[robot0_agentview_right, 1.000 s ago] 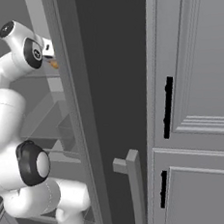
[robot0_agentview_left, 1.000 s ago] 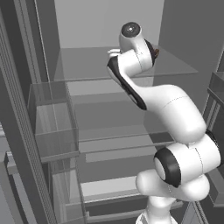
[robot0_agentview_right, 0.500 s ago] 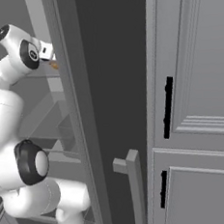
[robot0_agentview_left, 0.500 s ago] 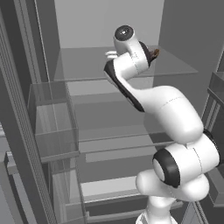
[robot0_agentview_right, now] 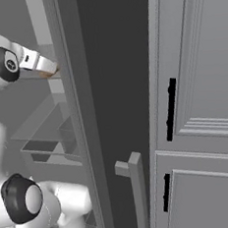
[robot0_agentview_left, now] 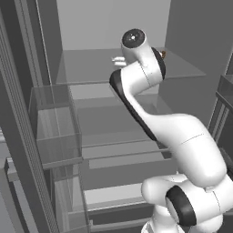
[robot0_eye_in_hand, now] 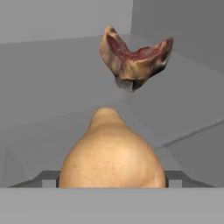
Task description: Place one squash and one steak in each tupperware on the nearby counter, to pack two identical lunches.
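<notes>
A yellow-orange squash (robot0_eye_in_hand: pixel 111 153) bulges large at the bottom of the hand view. My gripper (robot0_eye_in_hand: pixel 112 177) is shut on it, and a grey finger (robot0_eye_in_hand: pixel 49 178) shows at each flank. In the right base view the squash (robot0_agentview_right: pixel 51 72) peeks out at the hand's tip, just inside the open fridge. Beyond it a dark reddish-brown steak (robot0_eye_in_hand: pixel 133 57) lies on the glass shelf (robot0_eye_in_hand: pixel 52 87), apart from the squash. The tupperware and the counter are out of view.
Glass fridge shelves (robot0_agentview_left: pixel 136 68) are stacked under the arm, with a clear drawer bin (robot0_agentview_left: pixel 54 123) at the left. The fridge wall edge (robot0_agentview_right: pixel 79 114) stands close on the hand's right. Grey cabinet doors with black handles (robot0_agentview_right: pixel 172 108) lie further right.
The hand has drawn back and slightly down, and the squash has moved with it. The wrist has turned a little.
</notes>
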